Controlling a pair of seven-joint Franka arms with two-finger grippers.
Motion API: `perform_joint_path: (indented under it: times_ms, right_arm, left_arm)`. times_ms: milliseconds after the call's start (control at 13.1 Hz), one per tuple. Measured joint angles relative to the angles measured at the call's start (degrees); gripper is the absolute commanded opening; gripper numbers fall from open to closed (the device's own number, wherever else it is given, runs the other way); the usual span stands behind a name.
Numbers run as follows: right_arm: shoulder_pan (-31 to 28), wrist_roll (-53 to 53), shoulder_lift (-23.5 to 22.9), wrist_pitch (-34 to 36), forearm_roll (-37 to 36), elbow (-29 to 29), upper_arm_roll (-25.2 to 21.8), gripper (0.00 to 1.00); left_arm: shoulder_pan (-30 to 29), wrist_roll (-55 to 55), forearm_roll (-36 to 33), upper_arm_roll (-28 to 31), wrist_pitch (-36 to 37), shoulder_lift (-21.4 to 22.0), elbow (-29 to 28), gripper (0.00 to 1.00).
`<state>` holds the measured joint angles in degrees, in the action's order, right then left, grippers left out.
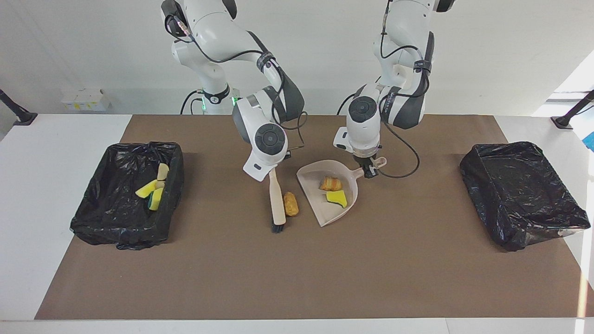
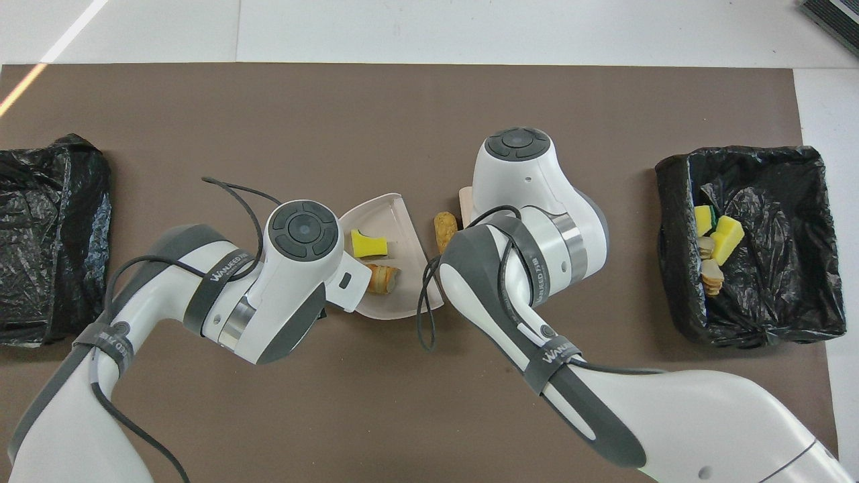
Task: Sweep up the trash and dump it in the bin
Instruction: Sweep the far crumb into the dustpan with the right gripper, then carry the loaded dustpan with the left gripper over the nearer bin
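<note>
My right gripper (image 1: 271,169) is shut on the beige brush (image 1: 278,202), whose black bristles rest on the mat. A golden-brown trash lump (image 1: 291,203) lies against the brush, between it and the beige dustpan (image 1: 326,212). My left gripper (image 1: 371,170) is shut on the dustpan's handle. The pan lies on the mat and holds a bread-like piece (image 1: 330,184) and a yellow sponge chunk (image 1: 337,198). In the overhead view the lump (image 2: 444,228) lies just off the dustpan's (image 2: 394,305) open edge; both grippers are hidden under the arms there.
A black-lined bin (image 1: 116,232) at the right arm's end holds several yellow and pale scraps (image 1: 154,188); it shows in the overhead view (image 2: 758,329) too. A second black-lined bin (image 1: 519,195) stands at the left arm's end.
</note>
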<state>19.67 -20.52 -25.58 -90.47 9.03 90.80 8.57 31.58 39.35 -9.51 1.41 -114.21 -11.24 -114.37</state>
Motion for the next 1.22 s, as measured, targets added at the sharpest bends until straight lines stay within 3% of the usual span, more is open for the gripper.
perform_joint_path:
  times_ms: [304, 532, 989, 1217]
  right_arm:
    - [6.3, -9.5, 2.3, -2.8, 6.0, 3.2, 0.1, 0.00]
    - [9.7, -11.9, 3.7, -2.8, 6.1, 3.9, 0.1, 0.00]
    - [3.8, -4.5, 11.7, 3.8, 6.0, 4.1, -0.4, 0.00]
    - [-0.4, -2.4, 15.7, 3.2, 2.6, 8.8, -0.6, 0.00]
  left_arm:
    - [0.0, 0.0, 0.0, 0.1, -0.9, 0.0, -0.2, 0.00]
    - [-0.5, 3.5, -0.2, 0.2, -7.0, 0.3, -2.2, 0.00]
    - [-4.0, 14.6, -0.1, 0.3, -12.1, 0.4, -3.4, 0.00]
    - [-5.8, 17.0, 1.2, 0.4, -11.8, 0.7, -3.0, 0.00]
